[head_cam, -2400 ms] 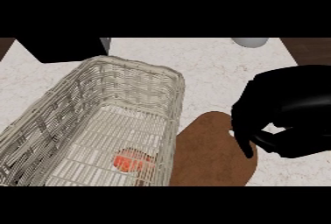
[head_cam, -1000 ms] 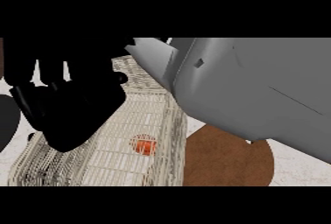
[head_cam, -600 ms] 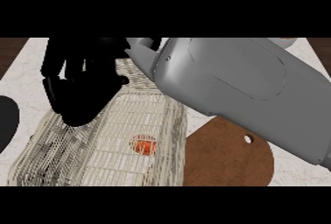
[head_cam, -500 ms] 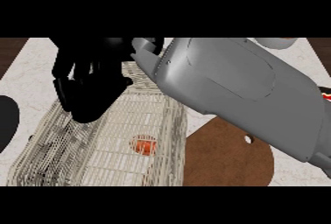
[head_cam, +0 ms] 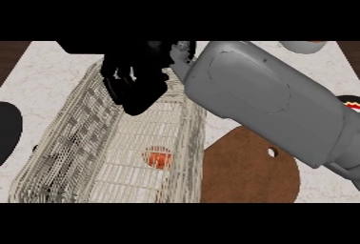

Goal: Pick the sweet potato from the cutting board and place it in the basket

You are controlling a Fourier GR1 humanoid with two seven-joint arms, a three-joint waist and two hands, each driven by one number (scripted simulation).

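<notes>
White speckled surface (head_cam: pixel 49 71) carries a wicker basket (head_cam: pixel 77 143). Inside it, at the near end, lies the orange sweet potato (head_cam: pixel 159 158), so the brown cutting board (head_cam: pixel 246 176) is bare. Right hand (head_cam: pixel 134 83) hangs over the basket's far end, fingers apart, holding nothing.

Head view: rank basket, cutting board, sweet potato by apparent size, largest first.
1. Basket, largest.
2. Cutting board, partly hidden by the forearm and cut off at the frame edge, so it may be bigger than it looks.
3. Sweet potato, smallest.
</notes>
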